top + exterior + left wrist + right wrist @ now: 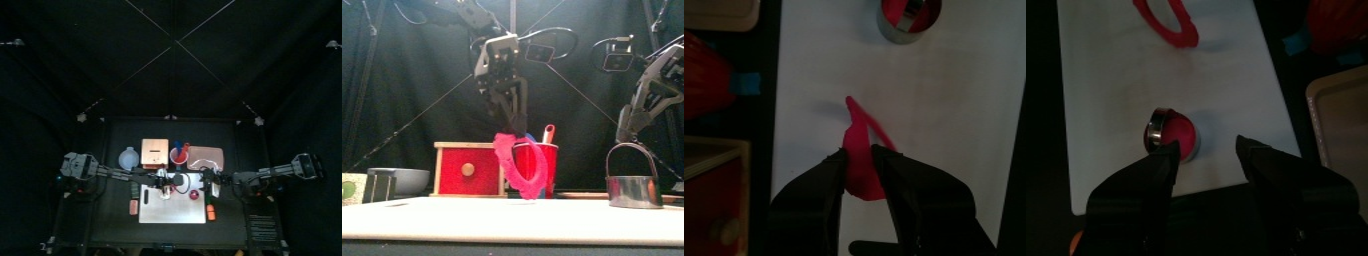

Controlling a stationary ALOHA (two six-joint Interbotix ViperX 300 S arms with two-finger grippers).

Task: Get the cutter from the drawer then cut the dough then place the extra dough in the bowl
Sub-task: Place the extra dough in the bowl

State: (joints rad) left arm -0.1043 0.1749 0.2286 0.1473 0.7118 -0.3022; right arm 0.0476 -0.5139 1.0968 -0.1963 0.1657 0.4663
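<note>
My left gripper (508, 128) is shut on the upper edge of a pink dough ring (525, 166), which hangs limp above the white cutting board (167, 210). In the left wrist view the ring (862, 150) rises from between the closed jaws. The round metal cutter (629, 182) stands on the board to the right, its wire handle up. A red dough disc (1181, 134) fills it. My right gripper (1209, 160) is open just over the cutter (1170, 134), which lies near one jaw tip and is not gripped.
Behind the board stand the wooden box with its red drawer front (468, 169), the blue-grey bowl (401, 182) to its left, the red cup (545, 160) and the pink tray (207, 157). Small toy foods (134, 205) lie beside the board's edges.
</note>
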